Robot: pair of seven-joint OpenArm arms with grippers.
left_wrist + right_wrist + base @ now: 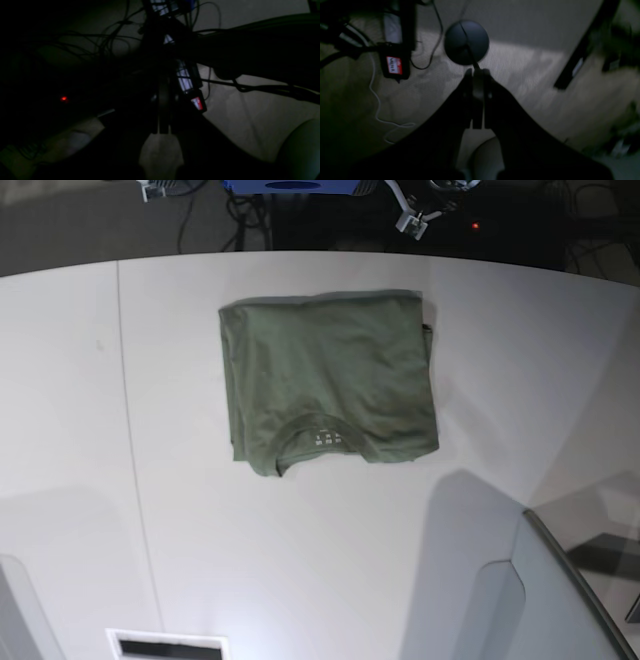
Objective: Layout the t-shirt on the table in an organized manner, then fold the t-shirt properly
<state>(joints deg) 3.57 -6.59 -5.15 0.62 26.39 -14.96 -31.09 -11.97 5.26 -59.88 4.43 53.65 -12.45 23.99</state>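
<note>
White table (520, 360) bears folded t-shirt (330, 375); dark cabled floor (90, 220) behind.

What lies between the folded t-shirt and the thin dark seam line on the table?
In the base view, only bare white table lies between the t-shirt and the seam line; nothing rests on that stretch.

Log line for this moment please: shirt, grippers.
t-shirt: folded, on table | left gripper: shut, empty | right gripper: shut, empty, off table
</note>
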